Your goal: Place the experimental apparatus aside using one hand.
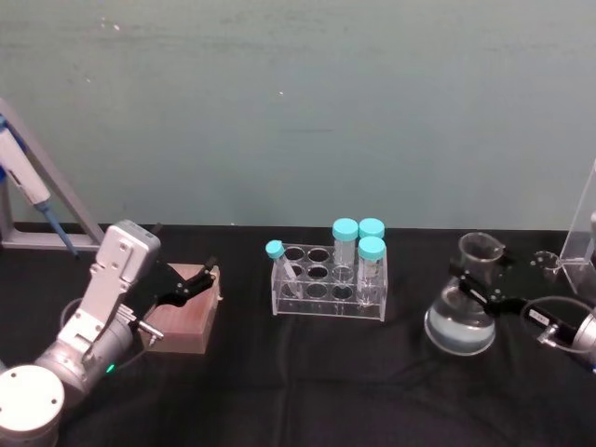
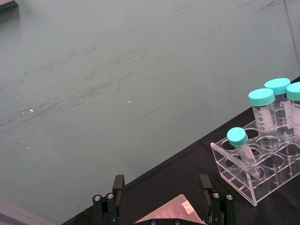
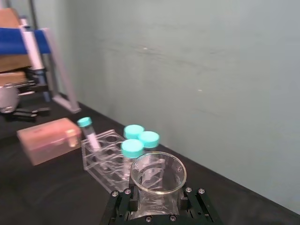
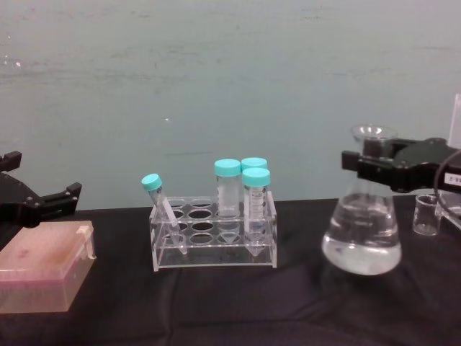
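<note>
Backdrop: a pale green wall behind a table draped in black cloth (image 1: pixel 307 372).
Flask: the clear glass conical flask (image 1: pixel 460 321) with clear liquid in its base is held up off the cloth at my right side, well apart from the rack; in the chest view (image 4: pixel 361 241) its body hangs just above the cloth.
Right gripper: my black two-fingered right gripper (image 1: pixel 484 275) is clamped around the flask's neck just under the rim; in the right wrist view (image 3: pixel 158 199) the fingers sit on either side of the glass, touching it.
Rack: a clear acrylic tube rack (image 1: pixel 328 289) stands mid-table, holding three upright tubes with teal caps (image 1: pixel 358 237) at its right end and one thin teal-capped tube (image 1: pixel 279 261) leaning at its left end.
Beaker: a small clear glass beaker (image 4: pixel 426 216) stands just to the right of the flask, behind my right arm.
Left gripper: my left gripper (image 1: pixel 196 279) hangs spread wide over a pinkish-brown rectangular box (image 1: pixel 186 321) at the table's left, holding nothing.
Far left: a blue-handled pipette (image 1: pixel 23 177) rests on a grey stand (image 1: pixel 56 200).
</note>
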Controlling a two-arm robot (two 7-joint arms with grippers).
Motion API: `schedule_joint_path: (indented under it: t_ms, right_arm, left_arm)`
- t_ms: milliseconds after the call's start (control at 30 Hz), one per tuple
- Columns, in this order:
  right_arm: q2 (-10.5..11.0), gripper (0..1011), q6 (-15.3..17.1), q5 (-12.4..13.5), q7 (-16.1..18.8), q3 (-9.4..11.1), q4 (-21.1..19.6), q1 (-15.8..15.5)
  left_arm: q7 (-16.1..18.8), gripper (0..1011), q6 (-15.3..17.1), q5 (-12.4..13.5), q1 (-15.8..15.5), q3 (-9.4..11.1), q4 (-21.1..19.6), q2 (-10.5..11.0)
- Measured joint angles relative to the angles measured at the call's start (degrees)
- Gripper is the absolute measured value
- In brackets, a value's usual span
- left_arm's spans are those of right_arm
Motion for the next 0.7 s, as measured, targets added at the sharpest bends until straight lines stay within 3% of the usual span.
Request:
schedule_joint_path:
  t_ms: [367,700]
  right_arm:
    - [-1.4,458,4.0,-2.9,-9.9,4.1,-3.8,-3.9]
    - [-3.4,458,7.1,-5.2,-15.3,6.5,-4.2,-4.9]
  left_arm:
    - [0.0,1000,0.0,0.0,0.0,0.0,0.0,0.0]
    - [0.0,1000,0.0,0.0,0.0,0.0,0.0,0.0]
